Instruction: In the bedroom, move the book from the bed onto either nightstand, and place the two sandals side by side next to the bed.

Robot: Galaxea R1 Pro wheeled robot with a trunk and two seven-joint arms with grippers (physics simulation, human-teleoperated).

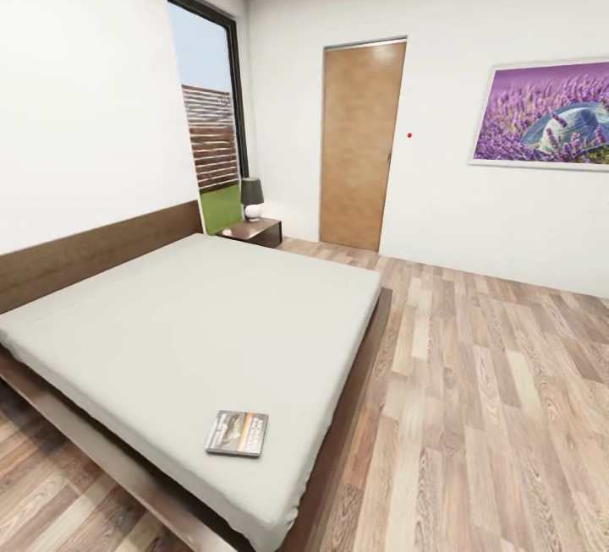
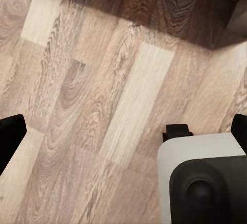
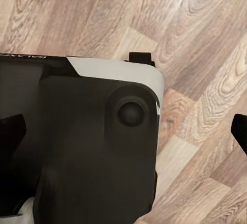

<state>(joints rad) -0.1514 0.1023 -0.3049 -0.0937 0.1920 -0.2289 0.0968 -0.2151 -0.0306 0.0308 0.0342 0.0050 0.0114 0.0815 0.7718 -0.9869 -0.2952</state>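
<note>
- The bed (image 1: 194, 324) has its near corner cut off by the frame edge.
- Nightstand (image 1: 254, 232) beside the headboard, partly hidden.
- Book (image 1: 238, 433) lies flat on the mattress's near corner.
- Left gripper (image 2: 123, 131) and right gripper (image 3: 126, 131) hang above floor, fingers spread wide, empty.

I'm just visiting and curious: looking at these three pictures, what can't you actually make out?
- Book on the bed: head view, cover lettering too small to read.
- Nightstand: head view, far off and partly behind the bed; drawer fronts unclear.
- Picture: head view, cut off by the right edge.
- Left gripper, right gripper: wrist views, fingertips cut off at the edges, with floor below.
</note>
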